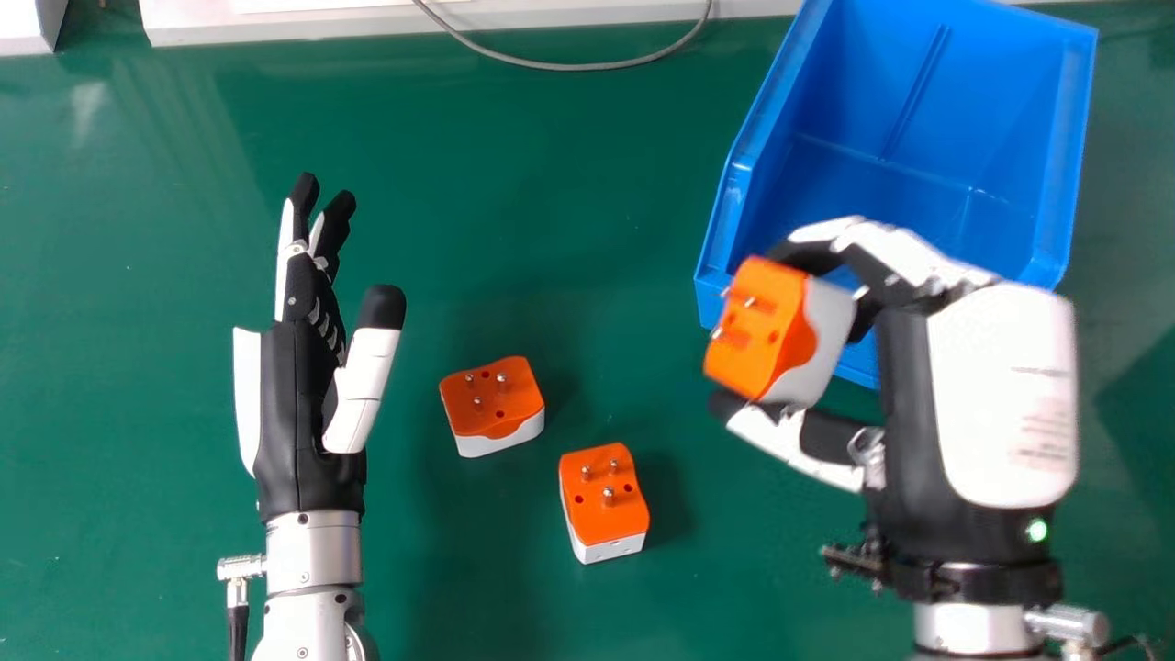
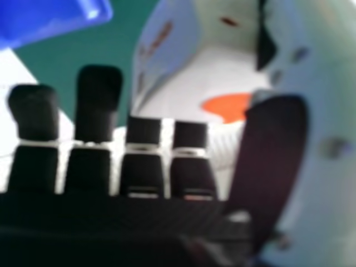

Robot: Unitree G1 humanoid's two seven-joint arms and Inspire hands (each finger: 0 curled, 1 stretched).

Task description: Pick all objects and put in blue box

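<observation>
Across the green tabletop (image 1: 587, 211) runs a grey cable (image 1: 569, 67), the left hand (image 1: 303, 413) relaxed, the right hand (image 1: 996, 395) gripping an adapter (image 1: 757, 326).

In the head view, the left hand (image 1: 298, 395) is pointing away from the robot, its fingers extending nearly straight and its thumb (image 1: 367, 376) standing apart from them, above a silver left forearm (image 1: 310, 624) showing at the bottom edge. On the right side, the right hand (image 1: 1001, 395) is bending its fingers inward, its thumb (image 1: 780, 436) facing them, while a small green light (image 1: 1036, 530) is glowing near its wrist.
</observation>
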